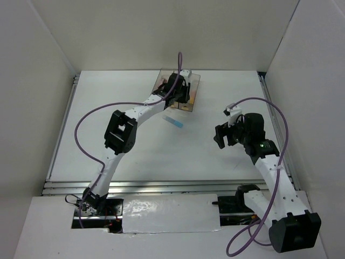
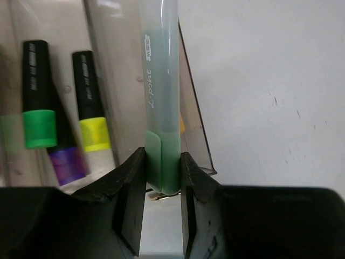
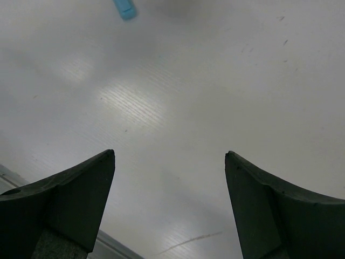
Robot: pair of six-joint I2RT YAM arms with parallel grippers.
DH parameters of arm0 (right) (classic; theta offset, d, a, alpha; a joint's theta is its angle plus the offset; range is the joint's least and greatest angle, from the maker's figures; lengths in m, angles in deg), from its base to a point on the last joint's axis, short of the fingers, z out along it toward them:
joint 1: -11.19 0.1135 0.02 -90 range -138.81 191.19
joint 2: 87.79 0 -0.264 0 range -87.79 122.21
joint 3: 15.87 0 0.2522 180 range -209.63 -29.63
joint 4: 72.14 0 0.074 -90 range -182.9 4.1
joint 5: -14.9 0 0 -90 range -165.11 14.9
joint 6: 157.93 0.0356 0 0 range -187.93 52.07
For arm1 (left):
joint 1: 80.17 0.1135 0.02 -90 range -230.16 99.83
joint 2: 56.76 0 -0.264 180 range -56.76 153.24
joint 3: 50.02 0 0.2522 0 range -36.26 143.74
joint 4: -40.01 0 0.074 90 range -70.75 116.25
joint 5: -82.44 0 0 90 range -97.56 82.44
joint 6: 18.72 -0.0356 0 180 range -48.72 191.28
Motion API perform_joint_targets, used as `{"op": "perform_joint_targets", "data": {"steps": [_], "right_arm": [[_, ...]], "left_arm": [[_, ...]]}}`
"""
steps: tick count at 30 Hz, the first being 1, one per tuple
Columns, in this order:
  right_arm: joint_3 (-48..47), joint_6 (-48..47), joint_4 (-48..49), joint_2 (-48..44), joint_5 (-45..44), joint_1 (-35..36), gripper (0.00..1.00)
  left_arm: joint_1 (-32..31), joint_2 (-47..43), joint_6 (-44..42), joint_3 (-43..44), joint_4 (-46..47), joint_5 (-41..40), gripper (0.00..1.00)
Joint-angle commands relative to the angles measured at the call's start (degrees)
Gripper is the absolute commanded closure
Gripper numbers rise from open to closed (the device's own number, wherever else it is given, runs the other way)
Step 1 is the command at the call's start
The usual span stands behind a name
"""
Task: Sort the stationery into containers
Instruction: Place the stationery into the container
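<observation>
At the near right of the table (image 1: 135, 162), we see the right arm (image 1: 269, 164) rise from its base, fold at the elbow and point leftward, with its wrist above the white surface. The right fingers (image 1: 220, 136) (image 3: 91, 183) stand wide apart with only bare table between them, and they touch nothing. Beyond them, near the middle of the table, a light blue highlighter (image 1: 173, 121) (image 3: 125, 8) lies flat by itself. Farther off, the left arm (image 1: 121, 132) stretches in a long diagonal from its base at the near left to the far middle, its wrist over the smoky plastic bins (image 1: 195, 81) (image 2: 195, 129). The left fingers (image 1: 180, 91) (image 2: 136, 170) are clamped on the darker cap end of a mint highlighter (image 2: 160, 81). Its pale body points away along the bins' right-hand wall; we cannot tell whether it rests inside. To its left, in the bins, lie a green highlighter (image 2: 39, 127), a yellow highlighter (image 2: 92, 132) and a purple highlighter (image 2: 67, 164), the first two black-bodied.
</observation>
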Motion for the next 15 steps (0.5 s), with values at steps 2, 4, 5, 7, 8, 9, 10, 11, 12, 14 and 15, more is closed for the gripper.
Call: {"op": "perform_joint_targets", "data": {"steps": [2,4,5,7,8,9,10,11,12,14,15], "right_arm": [[-2.1,2.72,1.16,1.74,-0.58,1.99,0.12],[-2.36,3.07,1.51,2.35,-0.94,2.78,0.12],[-2.36,3.33,1.69,2.62,-1.03,3.14,0.12],[-2.54,3.77,2.13,3.41,-1.81,4.63,0.12],[-2.8,3.86,2.39,3.85,-2.25,4.98,0.12],[-2.8,3.95,2.57,4.2,-2.69,5.68,0.12],[-2.89,4.04,2.74,4.38,-2.78,6.04,0.12],[-2.98,4.12,2.92,4.64,-2.78,6.13,0.12],[-3.07,4.12,3.18,4.9,-2.96,6.39,0.12],[-3.5,4.04,3.27,5.6,-3.05,6.92,0.12],[-3.68,3.86,3.18,5.78,-3.13,7.35,0.12]], "left_arm": [[-1.57,1.83,-0.38,2.01,3.76,2.09,0.72],[-1.39,1.83,-0.11,1.39,4.73,2.26,0.61],[-1.22,2.01,0.15,1.04,4.99,2.18,0.59],[-0.52,2.36,1.2,0.78,5.26,2.18,0.57],[0.01,2.53,1.73,0.95,5.26,2.18,0.58],[0.19,2.62,1.99,0.95,5.43,2.18,0.58],[0.54,2.62,2.0,0.86,5.44,2.18,0.58],[0.89,2.62,1.82,1.13,5.52,2.09,0.57],[1.07,2.8,1.73,1.39,5.44,0.35,0.5],[1.33,2.62,1.3,1.39,5.7,1.38,0.36],[1.5,2.36,1.38,1.39,6.05,1.3,0.33]]}}
